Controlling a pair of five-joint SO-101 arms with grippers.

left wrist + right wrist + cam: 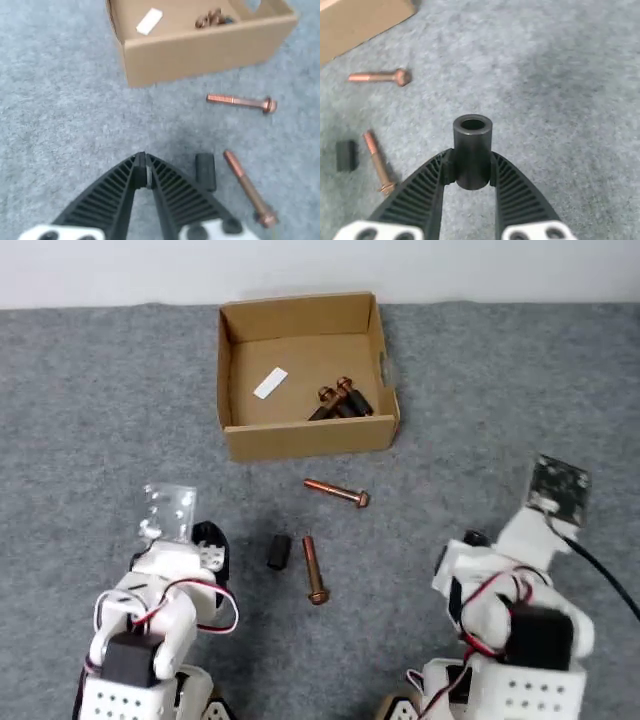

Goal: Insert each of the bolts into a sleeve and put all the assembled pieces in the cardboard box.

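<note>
The right gripper [471,167] is clamping a black cylindrical sleeve [472,135] over the grey felt tabletop [100,420]. The left gripper [145,167] is sitting closed and empty. One copper-coloured metal bolt [337,492] is lying near the open brown cardboard box [300,443]. A second copper bolt [313,568] is lying nearer the arms, with a loose black sleeve [279,551] just beside it. Assembled pieces [340,400] are resting inside the box.

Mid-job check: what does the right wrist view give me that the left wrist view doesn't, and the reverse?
Right wrist: the right gripper shut on a black sleeve, its bore open. Left wrist: the left gripper shut and empty, plus assembled pieces and a white slip inside the cardboard box. Shared: the bolt near the box, the other bolt, the loose sleeve, part of the box.
</note>
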